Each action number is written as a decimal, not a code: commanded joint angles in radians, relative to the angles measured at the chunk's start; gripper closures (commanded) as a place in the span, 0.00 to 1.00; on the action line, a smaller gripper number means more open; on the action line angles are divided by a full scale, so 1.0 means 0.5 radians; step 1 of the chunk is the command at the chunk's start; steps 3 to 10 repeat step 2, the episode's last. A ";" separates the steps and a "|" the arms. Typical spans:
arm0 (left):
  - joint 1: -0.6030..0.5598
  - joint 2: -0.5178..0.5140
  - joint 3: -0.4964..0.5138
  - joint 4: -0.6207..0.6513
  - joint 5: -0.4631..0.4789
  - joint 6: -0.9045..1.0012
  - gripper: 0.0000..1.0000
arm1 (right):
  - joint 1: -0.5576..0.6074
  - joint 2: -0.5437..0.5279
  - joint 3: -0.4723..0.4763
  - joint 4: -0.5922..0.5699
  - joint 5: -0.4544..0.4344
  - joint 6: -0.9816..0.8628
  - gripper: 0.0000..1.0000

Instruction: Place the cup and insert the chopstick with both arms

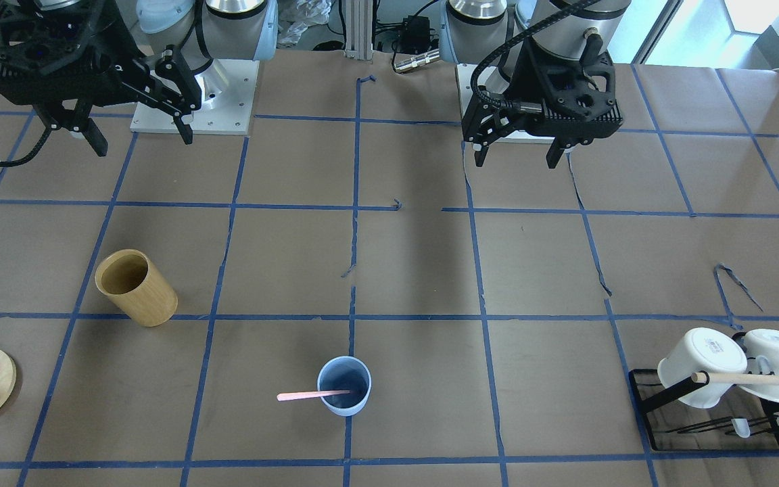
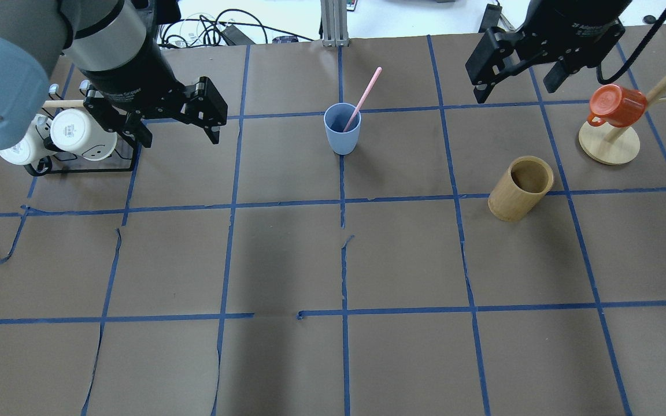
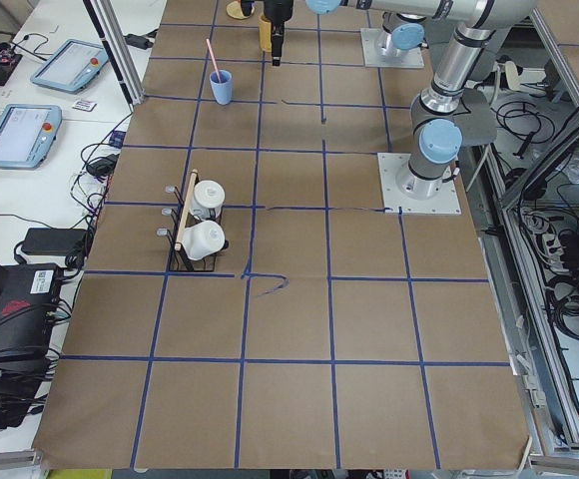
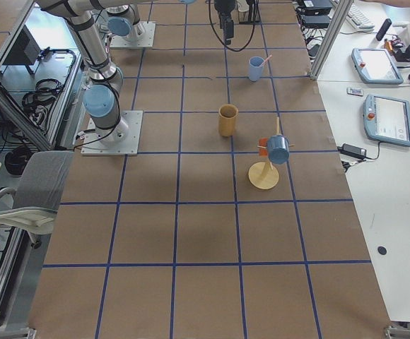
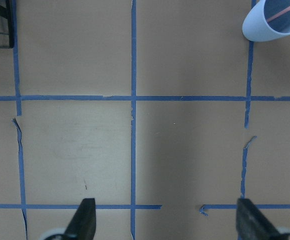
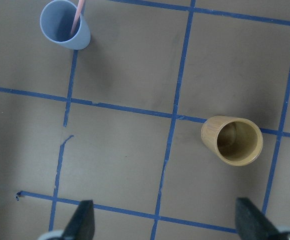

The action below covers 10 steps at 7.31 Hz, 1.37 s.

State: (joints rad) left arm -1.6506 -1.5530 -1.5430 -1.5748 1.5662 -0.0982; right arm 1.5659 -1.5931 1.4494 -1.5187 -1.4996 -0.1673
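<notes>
— Matte light-blue cup (image 1: 344, 387) stood upright on a blue tape line (image 1: 349, 433), the thin pink chopstick (image 1: 308, 395) leaning inside it.
— And your grippers?
— My left gripper (image 1: 516, 161) and right gripper (image 1: 144, 144) both hung spread wide, gripping nothing, well apart from it. Smooth tan bamboo holder (image 1: 136, 288) stood toward my right side.

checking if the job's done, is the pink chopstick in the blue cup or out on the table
In. The chopstick leans with its lower end inside the upright cup, its top sticking out over the rim.
</notes>
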 commanded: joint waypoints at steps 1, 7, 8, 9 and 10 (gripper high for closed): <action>0.000 0.001 0.000 -0.001 0.000 0.000 0.00 | 0.001 -0.001 0.004 0.000 0.014 0.000 0.00; 0.000 0.001 0.000 0.002 0.000 0.000 0.00 | 0.001 -0.001 0.007 -0.003 0.023 0.000 0.00; 0.000 0.001 0.000 0.002 0.000 0.000 0.00 | 0.001 -0.001 0.007 -0.003 0.023 0.000 0.00; 0.000 0.001 0.000 0.002 0.000 0.000 0.00 | 0.001 -0.001 0.007 -0.003 0.023 0.000 0.00; 0.000 0.001 0.000 0.002 0.000 0.000 0.00 | 0.001 -0.001 0.007 -0.003 0.023 0.000 0.00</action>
